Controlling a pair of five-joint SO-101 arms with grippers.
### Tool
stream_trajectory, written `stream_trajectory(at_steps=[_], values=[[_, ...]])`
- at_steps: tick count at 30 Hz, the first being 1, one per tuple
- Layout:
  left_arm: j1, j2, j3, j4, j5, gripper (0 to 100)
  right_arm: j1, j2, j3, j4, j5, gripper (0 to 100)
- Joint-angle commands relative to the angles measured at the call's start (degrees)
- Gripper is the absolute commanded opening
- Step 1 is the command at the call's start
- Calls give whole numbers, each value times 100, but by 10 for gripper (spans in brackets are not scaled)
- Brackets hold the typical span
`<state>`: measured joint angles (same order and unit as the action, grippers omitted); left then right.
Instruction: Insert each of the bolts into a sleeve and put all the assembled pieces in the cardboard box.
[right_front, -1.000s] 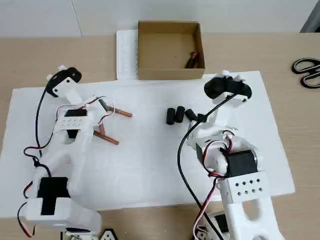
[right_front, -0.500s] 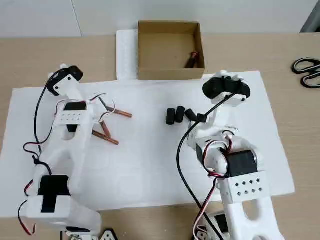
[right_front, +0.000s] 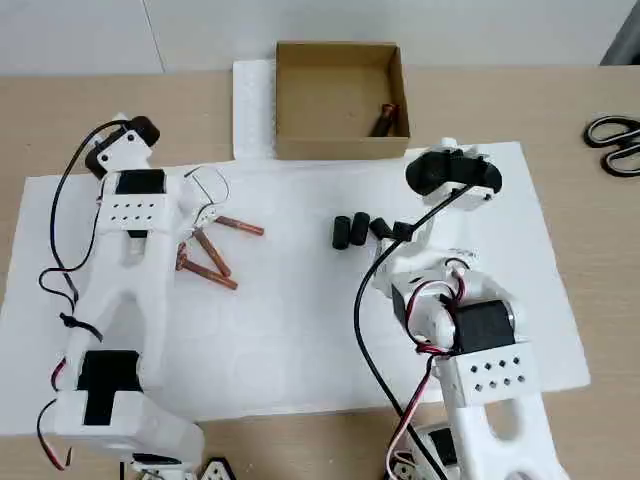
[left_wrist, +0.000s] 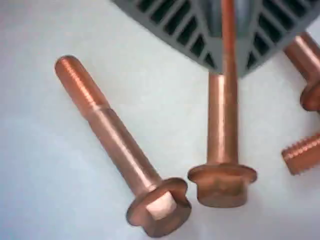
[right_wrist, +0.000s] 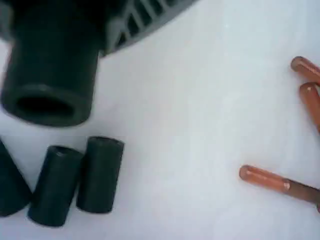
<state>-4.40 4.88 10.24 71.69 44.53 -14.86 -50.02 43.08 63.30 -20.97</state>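
Note:
Four copper bolts lie on the white sheet by my left gripper (right_front: 196, 238). It is shut on one bolt (left_wrist: 222, 130), whose shank runs up between the jaws (left_wrist: 226, 35) while its head hangs near the sheet. A second bolt (left_wrist: 117, 150) lies loose beside it, and two more bolts lie a little to the right. My right gripper (right_front: 390, 232) is shut on a black sleeve (right_wrist: 50, 75) with its open bore showing. Three more sleeves (right_front: 350, 230) lie side by side just left of it. The cardboard box (right_front: 340, 148) holds one assembled piece (right_front: 386, 120).
A white foam block (right_front: 253, 110) stands against the box's left side. Scissors (right_front: 615, 140) lie on the bare table at the far right. The white sheet (right_front: 300, 330) covers the working area, with open room in its middle and near part.
The left arm's wrist has swung to the left and its gripper has come down onto the bolts, tilting one of them up. The right arm has kept still with its sleeve.

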Motion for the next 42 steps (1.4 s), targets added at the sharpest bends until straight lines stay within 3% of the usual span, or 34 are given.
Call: stream_trajectory(at_steps=[1,7,13,42], values=[[-26,9,-224,62,185,8,40,-101,-18,-145,62,3],[-62,422,-259,70,185,17,40,-101,-18,-145,62,3],[-53,615,-268,70,167,118,40,-101,-18,-145,62,3],[-70,1521,-576,-527,35,122,40,-101,-53,-145,62,3]])
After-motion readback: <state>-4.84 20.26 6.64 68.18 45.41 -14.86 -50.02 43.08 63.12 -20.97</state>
